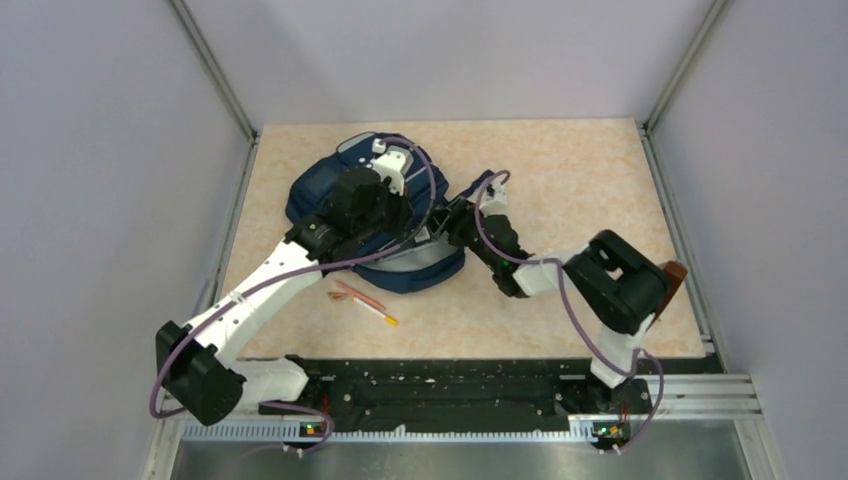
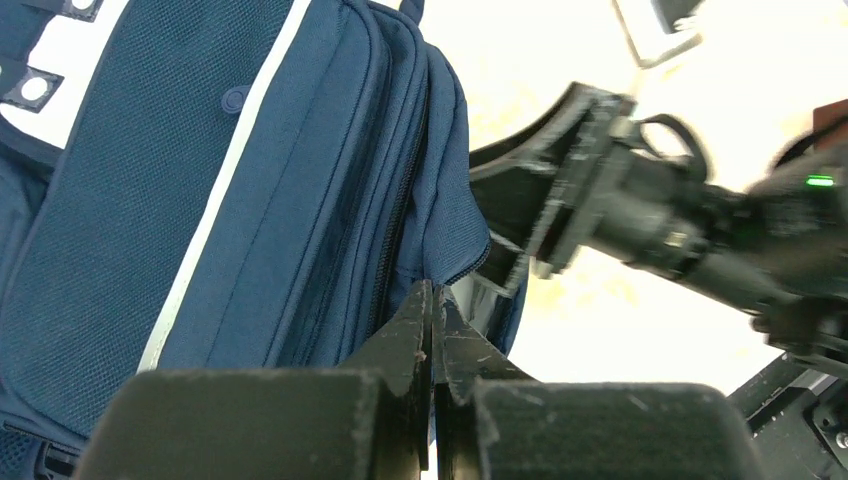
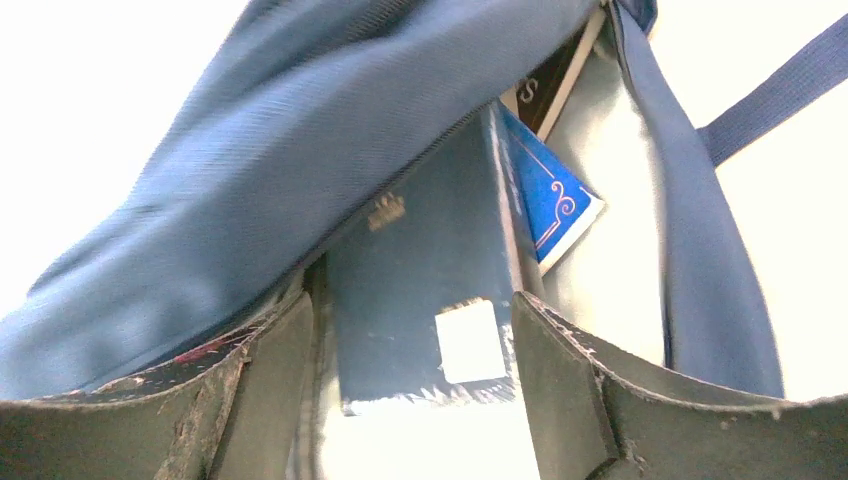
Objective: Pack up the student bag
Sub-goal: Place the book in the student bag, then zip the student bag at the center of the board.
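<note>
The navy-blue student bag [image 1: 330, 190] lies at the table's back left, its mouth facing right. My left gripper [image 1: 408, 215] is over the mouth, shut on the upper zip edge of the bag [image 2: 300, 180], fingertips [image 2: 420, 300] pressed together. My right gripper [image 1: 447, 222] is at the opening, and its open fingers [image 3: 560, 360] stand either side of the near end of a dark blue book [image 3: 420, 270] with a white label, with a thin gap on the left. The book lies inside on the light grey lining [image 3: 610, 280]. A brighter blue book [image 3: 550, 195] lies behind it.
Two or three pens [image 1: 362, 299] lie on the table just in front of the bag. A reddish-brown object [image 1: 677, 277] sits at the right edge behind my right arm. Metal rails line both sides. The right arm's wrist [image 2: 640, 210] is close beside the bag.
</note>
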Robot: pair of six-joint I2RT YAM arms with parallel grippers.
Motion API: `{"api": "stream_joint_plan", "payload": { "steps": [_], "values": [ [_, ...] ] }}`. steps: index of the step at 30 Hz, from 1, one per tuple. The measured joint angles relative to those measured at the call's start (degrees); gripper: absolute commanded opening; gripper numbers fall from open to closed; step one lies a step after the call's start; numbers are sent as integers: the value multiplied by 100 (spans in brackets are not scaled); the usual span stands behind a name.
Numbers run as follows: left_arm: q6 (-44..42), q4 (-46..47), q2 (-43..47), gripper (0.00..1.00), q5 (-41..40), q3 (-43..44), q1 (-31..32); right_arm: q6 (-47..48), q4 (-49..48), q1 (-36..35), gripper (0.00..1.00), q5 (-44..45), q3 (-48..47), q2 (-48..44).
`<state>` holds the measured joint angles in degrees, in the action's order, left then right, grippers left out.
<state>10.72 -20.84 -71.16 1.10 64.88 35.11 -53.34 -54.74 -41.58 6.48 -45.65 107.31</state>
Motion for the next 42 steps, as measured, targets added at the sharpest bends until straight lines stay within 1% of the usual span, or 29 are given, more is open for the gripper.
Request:
{"api": "stream_joint_plan", "payload": {
  "steps": [6, 7, 9, 10, 11, 12, 14, 18, 20, 24, 26, 29, 34, 39, 42],
  "values": [
    [-15, 85, -138, 0, 131, -57, 2, 393, 105, 0, 73, 289, 1029, -1515],
    [-31, 92, -166, 2, 160, -81, 4, 442, 151, 0, 73, 337, 1161, -1685],
    [-39, 98, -249, 31, 214, -96, 13, 575, 315, 0, 76, 470, 1469, -2079],
    [-52, 111, -293, 42, 249, -96, 17, 651, 442, 0, 77, 546, 1602, -2262],
    [-59, 146, -330, 62, 291, -96, 20, 739, 625, 0, 77, 623, 1694, -2435],
    [-61, 192, -352, 70, 319, -96, 24, 835, 833, 0, 77, 682, 1733, -2562],
    [13, 269, -365, 78, 378, -96, 31, 1005, 1204, 0, 77, 743, 1740, -2728],
    [131, 431, -293, 86, 385, -109, 35, 1290, 1821, 0, 77, 704, 1740, -2872],
    [291, 542, -109, 88, 280, -221, 33, 1379, 2070, 0, 77, 612, 1733, -2870],
    [719, 614, 433, 91, -7, -612, -96, 1462, 2310, 0, 77, 299, 1593, -2710],
    [1010, 645, 673, 91, -66, -903, -372, 1451, 2295, 0, 77, 92, 1486, -2540],
    [1499, 721, 927, 91, -17, -1517, -1047, 1366, 2173, -4, 77, -223, 1392, -2238],
    [2013, 667, 1346, 92, -55, -2452, -1827, 1178, 2013, -103, 77, -514, 1360, -1864],
    [2455, 761, 1965, 92, -201, -3193, -2404, 992, 1899, -164, 77, -636, 1360, -1749],
    [2684, 885, 2476, 92, -446, -3777, -2544, 942, 1864, -164, 77, -662, 1360, -1749]
  ]
}}
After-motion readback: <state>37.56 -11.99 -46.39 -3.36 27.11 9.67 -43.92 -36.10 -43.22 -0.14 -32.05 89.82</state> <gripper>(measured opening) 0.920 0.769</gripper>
